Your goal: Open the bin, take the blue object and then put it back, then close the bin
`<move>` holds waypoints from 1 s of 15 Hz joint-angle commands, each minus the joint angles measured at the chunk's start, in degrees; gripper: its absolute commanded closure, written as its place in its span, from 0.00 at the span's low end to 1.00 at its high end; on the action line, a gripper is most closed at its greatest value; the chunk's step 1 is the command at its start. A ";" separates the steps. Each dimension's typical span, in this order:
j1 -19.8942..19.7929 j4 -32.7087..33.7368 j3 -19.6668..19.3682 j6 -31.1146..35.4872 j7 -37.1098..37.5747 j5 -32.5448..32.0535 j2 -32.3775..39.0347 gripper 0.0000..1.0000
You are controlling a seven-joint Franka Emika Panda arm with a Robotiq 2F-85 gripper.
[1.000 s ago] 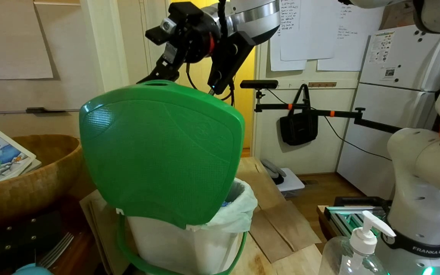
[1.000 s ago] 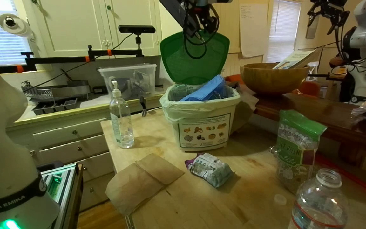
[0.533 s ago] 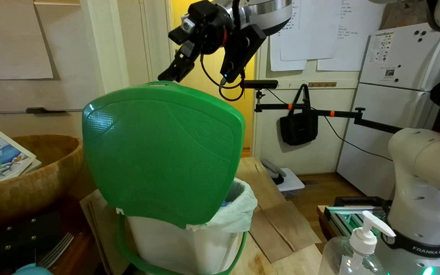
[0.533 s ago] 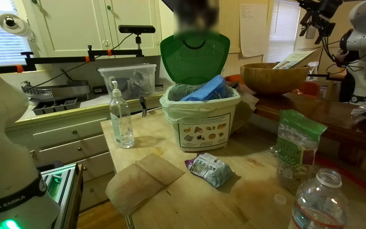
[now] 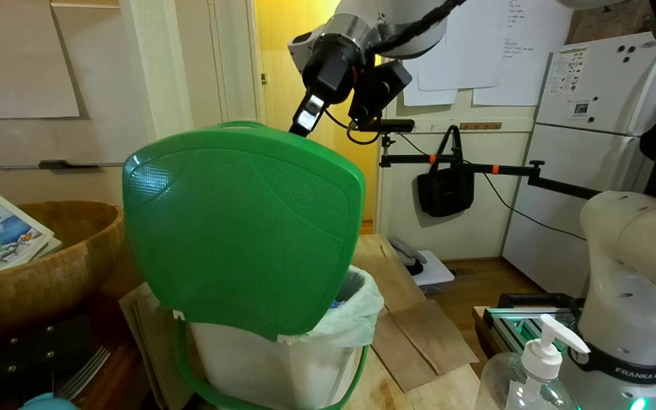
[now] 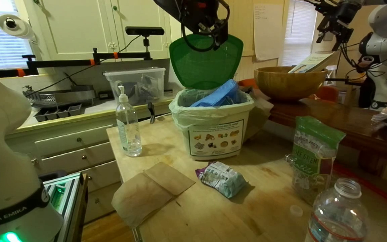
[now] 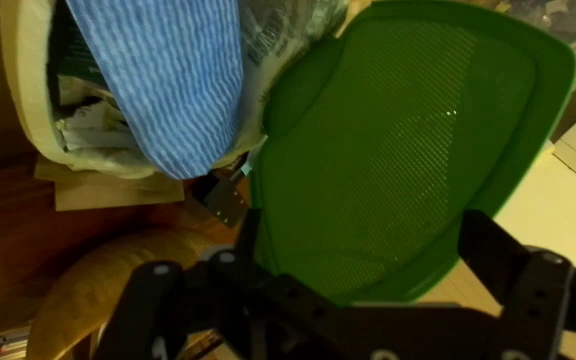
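Rotated and carried sideways since the preceding frame, my black two-jawed claw hung near the raised, rounded bright-green plastic lid, which had stayed put. The claw stood wide and held nothing; I could not tell whether it touched the lid. A light-blue, striped, cloth-like piece lay in the whitish plastic bin, one end above the thin pale liner. In the wrist view it lay up and leftward of the jaws, its long axis running roughly top to bottom, tapered end toward the claw. I judged that a reach for the piece would require travel over the bin's mouth, then descent.
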 commanded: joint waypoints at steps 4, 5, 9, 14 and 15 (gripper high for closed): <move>1.69 -9.98 0.14 12.36 -5.95 -6.07 -1.11 0.00; 2.20 -11.14 0.03 14.06 -6.93 -5.70 -1.01 0.00; 4.23 -14.63 0.00 19.86 -11.37 -3.67 -0.21 0.00; 6.90 -17.34 0.20 26.64 -18.00 -1.53 1.48 0.00; 7.32 -17.58 0.24 27.91 -19.35 -1.10 1.88 0.00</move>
